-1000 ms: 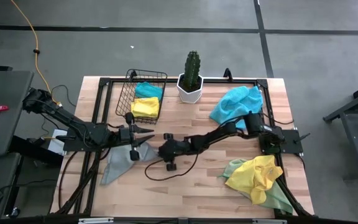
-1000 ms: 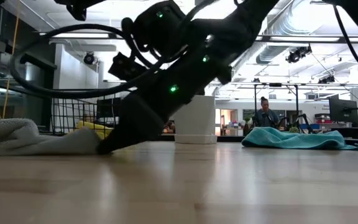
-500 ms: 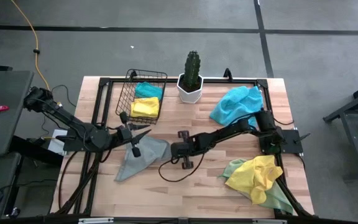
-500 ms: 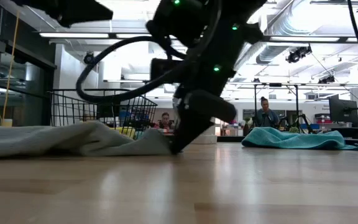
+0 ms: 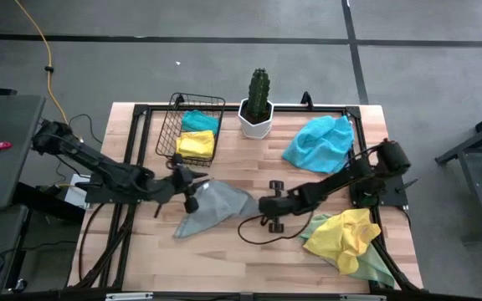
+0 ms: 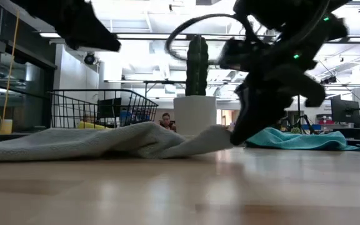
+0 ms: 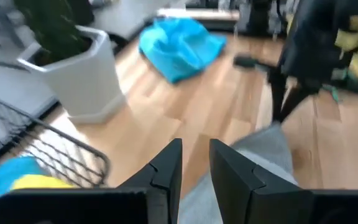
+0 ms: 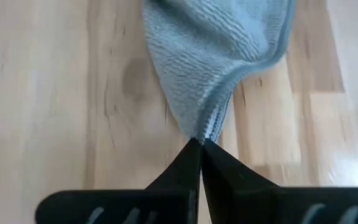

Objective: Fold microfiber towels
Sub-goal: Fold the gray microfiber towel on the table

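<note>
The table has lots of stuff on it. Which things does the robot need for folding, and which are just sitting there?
For folding: grey towel, pinched by the right gripper; blue towel; yellow towel.

Just sitting: cactus pot; wire basket.

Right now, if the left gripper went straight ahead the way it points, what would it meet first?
Probably the grey towel lying just ahead of the left gripper, then the right arm; depth is unclear.
</note>
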